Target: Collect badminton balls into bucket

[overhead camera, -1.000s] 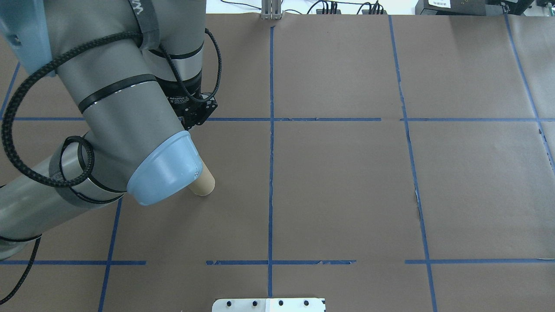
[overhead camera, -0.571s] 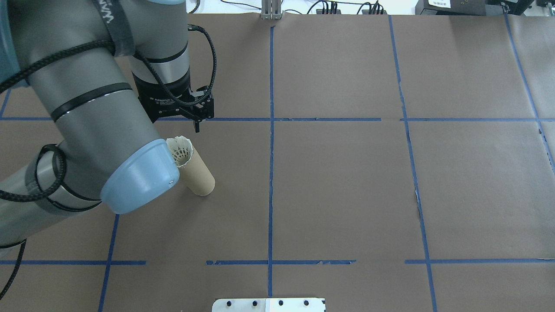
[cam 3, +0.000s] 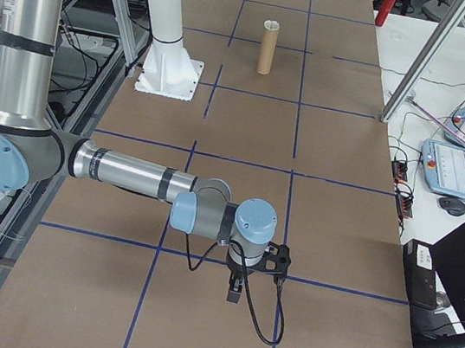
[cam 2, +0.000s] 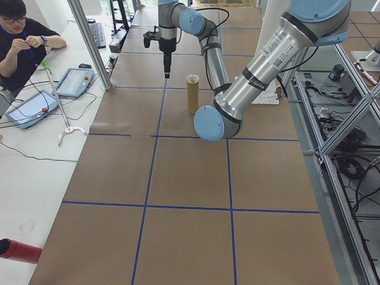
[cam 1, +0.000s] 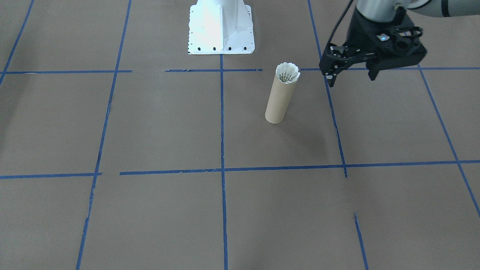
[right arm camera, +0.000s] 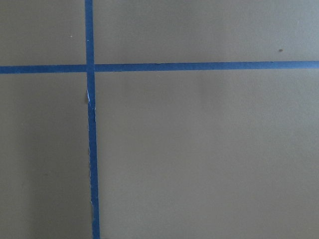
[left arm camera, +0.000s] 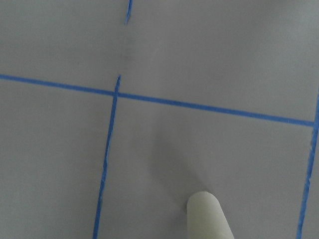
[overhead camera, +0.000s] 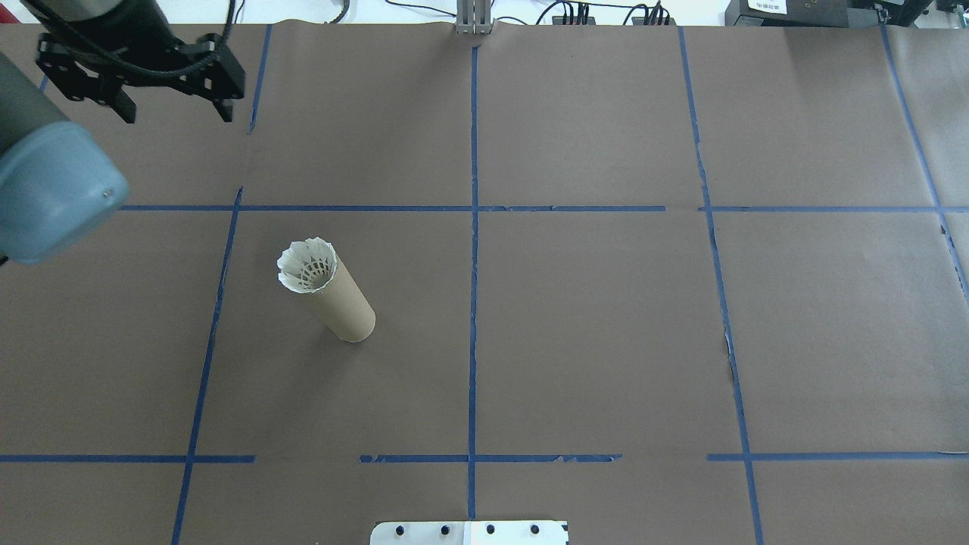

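We see shuttlecock [overhead camera: 306,265] seated in tube [overhead camera: 344,306] mouth, feathers poking above rim. Left gripper [overhead camera: 174,113] well clear of tube, fingers spread, empty. Right gripper [cam 3: 234,295]: empty. No loose shuttlecocks visible; we judge collection done.

**Shuttlecock sitting in the tube**

A slim brown cardboard tube [overhead camera: 344,303] stands upright on the brown paper-covered table, inside one of the blue-taped squares. A white feather shuttlecock [overhead camera: 306,266] sits in its open top, cork end down and out of sight, its feathered skirt flaring just above the rim.
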